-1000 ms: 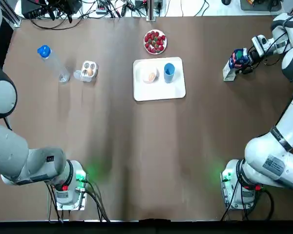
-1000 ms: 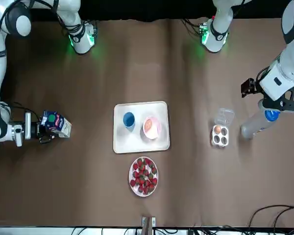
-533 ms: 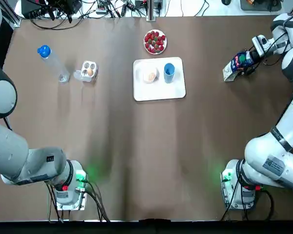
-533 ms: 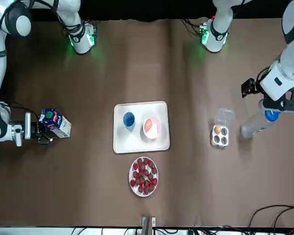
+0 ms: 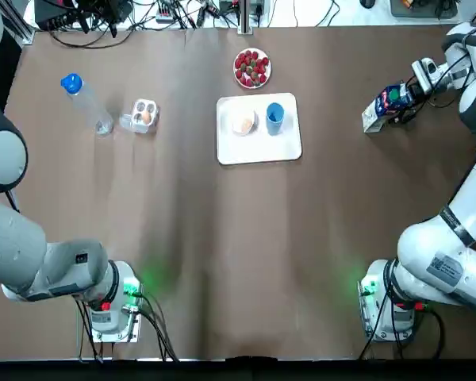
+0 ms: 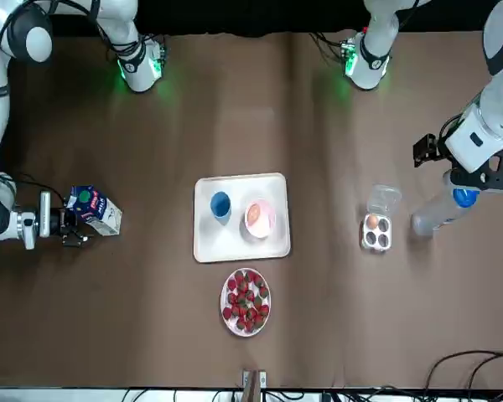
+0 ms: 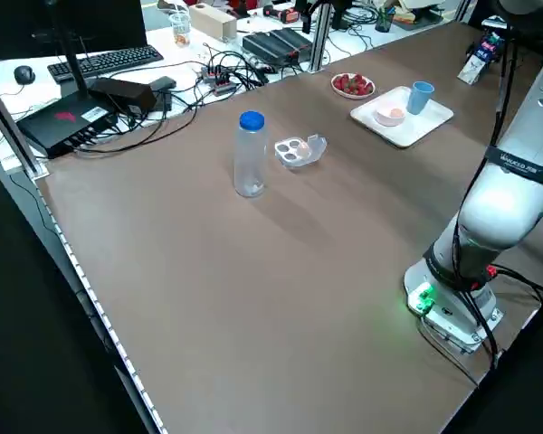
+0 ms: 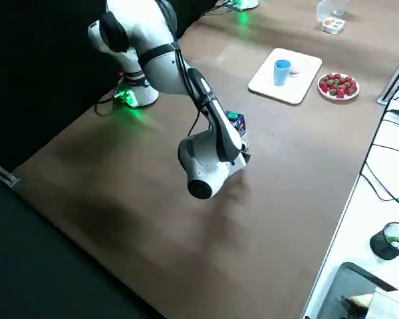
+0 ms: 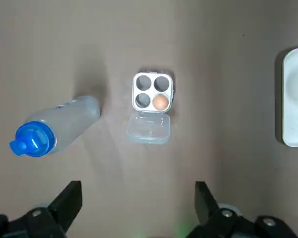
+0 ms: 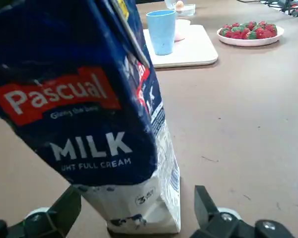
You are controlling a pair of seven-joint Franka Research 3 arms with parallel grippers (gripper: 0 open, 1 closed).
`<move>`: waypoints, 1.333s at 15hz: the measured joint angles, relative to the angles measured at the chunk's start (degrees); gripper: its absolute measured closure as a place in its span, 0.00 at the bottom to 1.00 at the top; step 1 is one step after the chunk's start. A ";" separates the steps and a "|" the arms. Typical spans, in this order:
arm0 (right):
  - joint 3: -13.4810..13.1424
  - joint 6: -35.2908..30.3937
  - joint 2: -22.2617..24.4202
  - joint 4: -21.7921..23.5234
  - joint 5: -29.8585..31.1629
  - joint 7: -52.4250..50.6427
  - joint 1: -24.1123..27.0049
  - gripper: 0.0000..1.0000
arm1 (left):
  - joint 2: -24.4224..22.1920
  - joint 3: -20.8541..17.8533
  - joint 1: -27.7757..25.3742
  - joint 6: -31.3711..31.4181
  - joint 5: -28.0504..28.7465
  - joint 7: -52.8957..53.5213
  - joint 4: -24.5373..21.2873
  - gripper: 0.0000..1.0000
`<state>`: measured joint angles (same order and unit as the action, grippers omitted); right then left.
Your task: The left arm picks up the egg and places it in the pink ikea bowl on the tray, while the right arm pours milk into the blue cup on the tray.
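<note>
Leaning milk carton [image 10: 104, 114] sits inside the parted right gripper [image 10: 137, 187]

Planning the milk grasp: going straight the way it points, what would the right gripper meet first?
The milk carton, directly ahead of the open right gripper; it looks close, though depth is unclear. The left gripper is elsewhere, open.

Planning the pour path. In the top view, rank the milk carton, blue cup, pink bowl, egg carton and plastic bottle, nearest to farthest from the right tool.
1. Blue milk carton, beside the right tool.
2. Blue plastic cup, right half of the white tray.
3. Pink bowl, tray's left half.
4. Clear egg carton, left of the tray.
5. Clear blue-capped plastic bottle, far left.
</note>
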<state>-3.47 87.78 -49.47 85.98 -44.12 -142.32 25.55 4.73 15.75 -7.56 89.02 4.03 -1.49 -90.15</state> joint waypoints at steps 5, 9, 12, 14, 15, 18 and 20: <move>-0.09 0.08 0.00 0.00 0.00 0.05 0.57 0.00 | 0.00 0.00 0.00 0.00 0.00 0.00 0.00 0.00; -0.23 0.11 0.00 0.00 0.00 0.08 1.45 0.00 | 0.00 0.00 0.00 0.00 0.00 0.00 0.00 0.00; -0.30 0.19 0.00 -0.03 0.00 0.09 2.41 0.00 | 0.00 0.00 0.00 0.00 0.00 0.00 0.00 0.00; -0.37 0.84 0.00 -0.13 0.00 0.09 2.81 0.00 | 0.00 0.00 0.00 0.00 0.00 0.00 0.00 0.00; -0.39 1.50 0.00 -0.24 0.00 0.15 2.89 0.00 | 0.00 0.00 0.00 0.00 0.00 0.00 0.00 0.00; -0.60 2.28 0.09 -0.98 0.00 2.18 3.29 0.00 | 0.00 0.00 0.00 0.00 0.00 0.00 0.00 0.00; -0.70 2.71 0.65 -1.95 0.01 6.10 3.51 0.00 | 0.00 0.00 0.00 0.00 0.00 0.00 0.00 0.00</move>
<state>-4.17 90.49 -48.81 84.03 -44.10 -136.22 29.07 4.73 15.75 -7.56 89.02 4.03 -1.49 -90.16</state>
